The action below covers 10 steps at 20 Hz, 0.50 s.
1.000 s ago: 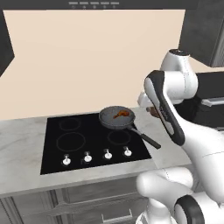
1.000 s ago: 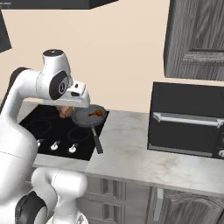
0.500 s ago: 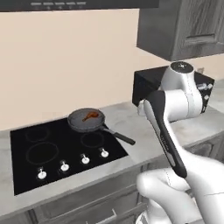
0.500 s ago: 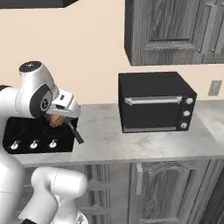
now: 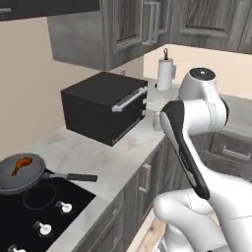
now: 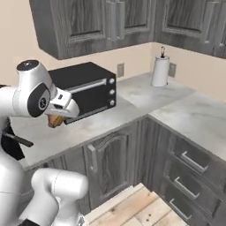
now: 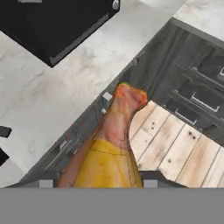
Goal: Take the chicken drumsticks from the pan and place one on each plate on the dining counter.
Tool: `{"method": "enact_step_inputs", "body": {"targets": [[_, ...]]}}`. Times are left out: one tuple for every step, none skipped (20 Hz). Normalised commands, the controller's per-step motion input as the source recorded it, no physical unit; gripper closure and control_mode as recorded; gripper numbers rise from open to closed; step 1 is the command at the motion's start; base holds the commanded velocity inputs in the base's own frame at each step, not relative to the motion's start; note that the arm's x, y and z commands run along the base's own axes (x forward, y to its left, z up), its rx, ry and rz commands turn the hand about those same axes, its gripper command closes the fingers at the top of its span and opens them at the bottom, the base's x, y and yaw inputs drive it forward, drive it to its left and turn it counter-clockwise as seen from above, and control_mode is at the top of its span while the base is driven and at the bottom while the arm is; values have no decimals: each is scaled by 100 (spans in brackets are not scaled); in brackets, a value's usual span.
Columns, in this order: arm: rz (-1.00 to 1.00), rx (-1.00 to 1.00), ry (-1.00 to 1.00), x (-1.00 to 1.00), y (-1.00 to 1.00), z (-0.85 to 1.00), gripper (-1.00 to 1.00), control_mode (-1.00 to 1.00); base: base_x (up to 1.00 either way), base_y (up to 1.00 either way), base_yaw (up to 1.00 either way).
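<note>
Left base view, toaster oven (image 5: 105, 108), paper-towel roll (image 5: 165, 74), pan (image 5: 20, 172) on cooktop (image 5: 34, 221)

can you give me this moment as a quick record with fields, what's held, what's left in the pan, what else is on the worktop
held item: one chicken drumstick, thin end pointing away from the hand
gripper: gripper, shut on the drumstick, above the worktop edge and cabinet fronts
pan: pan on the black cooktop, handle pointing toward the front edge of the worktop
left in pan: second drumstick
worktop: toaster oven, paper towel roll in the corner
plates: not judged from these pictures
</note>
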Motion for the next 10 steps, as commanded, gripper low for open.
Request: {"method": "enact_step_inputs", "body": {"targets": [[0,0,0,0,0,0,100,100,0,0,-98],[0,0,0,0,0,0,100,100,0,0,-98],[0,0,0,0,0,0,100,100,0,0,-98],[0,0,0,0,0,0,100,100,0,0,-97],[0,0,0,0,0,0,100,100,0,0,-96],[0,0,0,0,0,0,100,100,0,0,-95],[0,0,0,0,0,0,100,100,0,0,-91],[0,0,0,0,0,0,100,100,0,0,-88],[0,0,0,0,0,0,100,100,0,0,-85],[0,0,0,0,0,0,100,100,0,-11,-81]]}}
